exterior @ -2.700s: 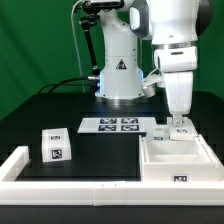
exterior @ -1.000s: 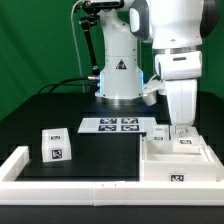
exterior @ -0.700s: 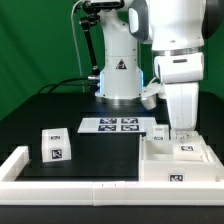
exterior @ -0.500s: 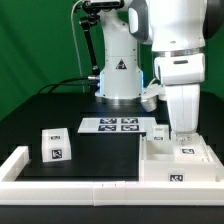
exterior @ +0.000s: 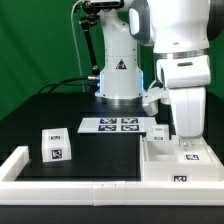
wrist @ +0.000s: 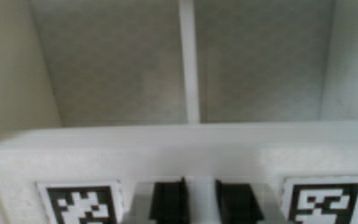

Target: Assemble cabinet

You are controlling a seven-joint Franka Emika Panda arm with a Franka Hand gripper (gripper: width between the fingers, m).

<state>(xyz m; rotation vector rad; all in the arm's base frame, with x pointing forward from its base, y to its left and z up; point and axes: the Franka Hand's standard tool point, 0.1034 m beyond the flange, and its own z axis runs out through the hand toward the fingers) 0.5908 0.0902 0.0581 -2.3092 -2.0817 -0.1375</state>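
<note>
Seeing the arm [exterior: 180,60] hang straight down over the body [exterior: 160,172], which sits at the counter's near corner on the exterior view's right. A rail [exterior: 80,187] lines the near edge. The marker board [exterior: 120,125] is mid-counter. A block [exterior: 57,146] stands toward the near corner on the exterior view's left. The gripper [wrist: 194,204] is low inside the body at a tagged piece [wrist: 176,155]. Its fingers [wrist: 165,200] are close together, but I can't tell if they're clamped.

I read the cabinet body [exterior: 160,170] as smooth, matt white plastic; the small block [exterior: 57,146] well apart from it matches; the table [exterior: 100,150] under it looks matt black.
</note>
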